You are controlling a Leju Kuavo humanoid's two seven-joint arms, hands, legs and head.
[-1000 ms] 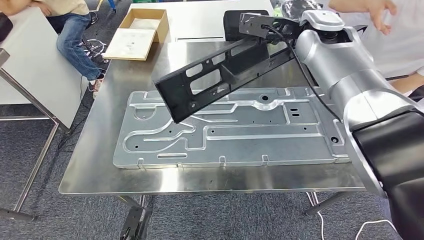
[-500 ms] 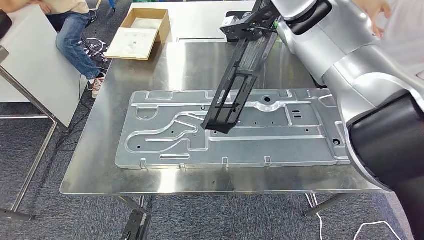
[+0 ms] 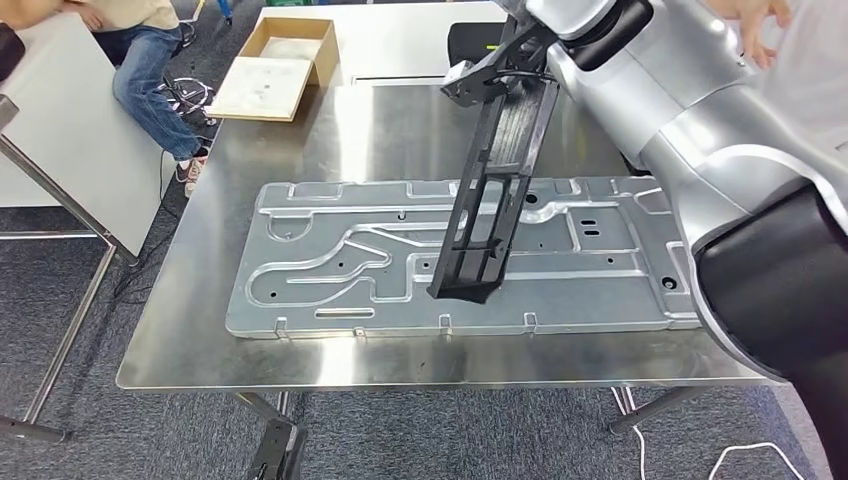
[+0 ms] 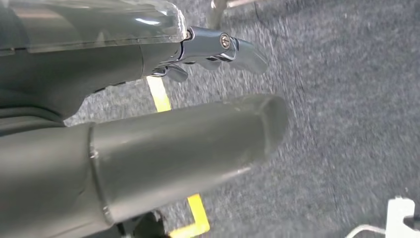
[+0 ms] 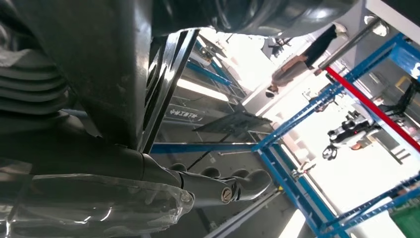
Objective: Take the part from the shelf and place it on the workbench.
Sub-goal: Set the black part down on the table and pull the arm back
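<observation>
The part (image 3: 495, 185) is a long black plastic frame with cut-outs. My right hand (image 3: 497, 62) grips its upper end above the far side of the steel workbench (image 3: 200, 340). The part hangs nearly upright, its lower end over the front half of a large silver stamped plate (image 3: 320, 270) lying on the bench. Whether that end touches the plate I cannot tell. In the right wrist view the black part (image 5: 119, 74) lies against the hand, with fingers (image 5: 223, 191) curled beside it. My left hand (image 4: 188, 144) hangs over grey carpet and holds nothing, its fingers (image 4: 223, 47) apart.
A cardboard box (image 3: 285, 50) sits on a white table behind the bench, with a dark object (image 3: 465, 38) beside it. A person (image 3: 145, 60) sits at the far left by another table (image 3: 70, 150). Another person's hand (image 3: 750, 18) is at the upper right. Yellow floor tape (image 4: 158, 94) runs below my left hand.
The right arm turned the part from lying sideways above the plate to hanging nearly upright. Its lower end swung toward the plate's front edge.
</observation>
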